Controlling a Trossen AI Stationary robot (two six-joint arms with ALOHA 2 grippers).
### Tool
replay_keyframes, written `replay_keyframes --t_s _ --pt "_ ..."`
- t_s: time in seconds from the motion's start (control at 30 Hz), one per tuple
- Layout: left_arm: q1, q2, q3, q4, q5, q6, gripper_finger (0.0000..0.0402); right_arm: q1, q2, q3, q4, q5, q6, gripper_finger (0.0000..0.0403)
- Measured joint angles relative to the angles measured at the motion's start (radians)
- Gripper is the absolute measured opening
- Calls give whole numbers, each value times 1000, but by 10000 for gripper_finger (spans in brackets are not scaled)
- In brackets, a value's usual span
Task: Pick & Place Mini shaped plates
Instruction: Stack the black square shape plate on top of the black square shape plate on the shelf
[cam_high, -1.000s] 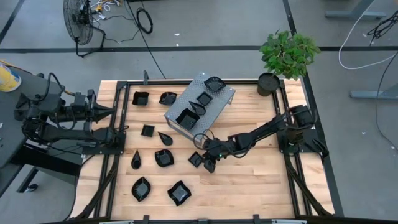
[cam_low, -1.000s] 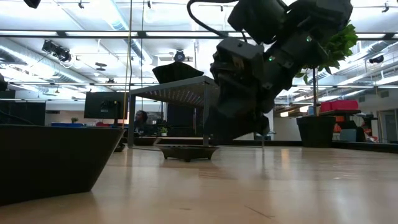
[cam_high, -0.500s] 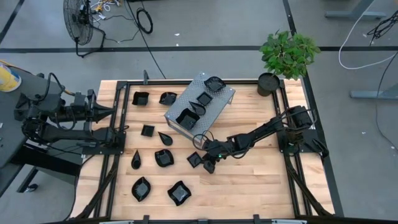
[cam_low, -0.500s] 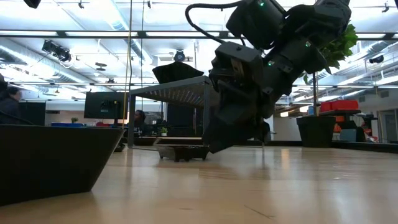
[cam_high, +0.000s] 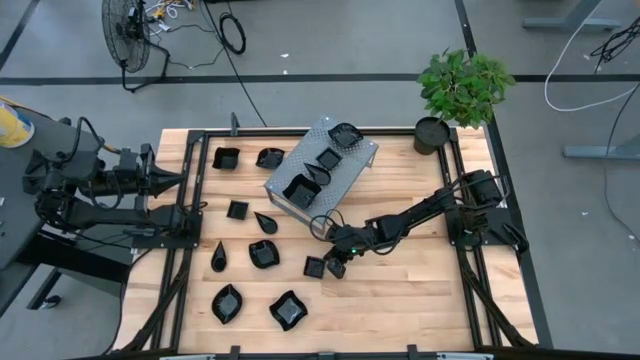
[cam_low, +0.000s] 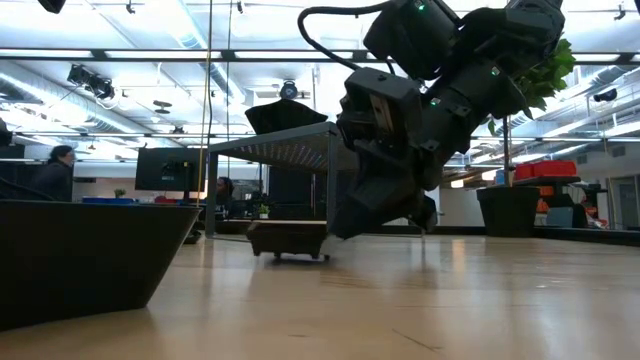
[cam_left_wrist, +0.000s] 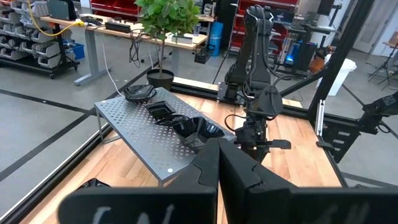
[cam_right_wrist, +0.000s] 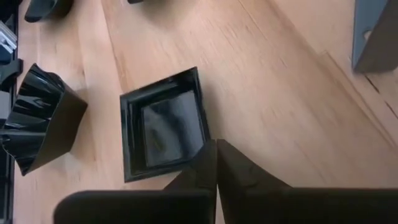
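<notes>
Your right gripper (cam_high: 334, 266) has its fingers pressed together at the edge of a small square plate (cam_high: 314, 266), just below the middle of the high view.

In your right wrist view the two dark fingers (cam_right_wrist: 214, 163) meet with no gap right at the rim of the square plate (cam_right_wrist: 163, 124), which lies on the wooden table (cam_high: 420, 300) beside a wavy-rimmed plate (cam_right_wrist: 38, 115); you cannot tell whether the rim is pinched. The other mini shaped plates (cam_high: 252, 254) are spread over the left half of the table, and four more sit on the grey metal box (cam_high: 345, 170) at upper centre. Your left gripper (cam_left_wrist: 219, 168) waits with fingers together at the left edge of the frame.
</notes>
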Motion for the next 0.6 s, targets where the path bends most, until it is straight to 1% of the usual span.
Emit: replay_keyframes --t_s 0.43,0.6 --pt "0 0 0 0 0 0 5 4 -12 0 -9 -16 15 1" --pt "0 0 0 0 0 0 5 19 -35 0 -56 6 14 1"
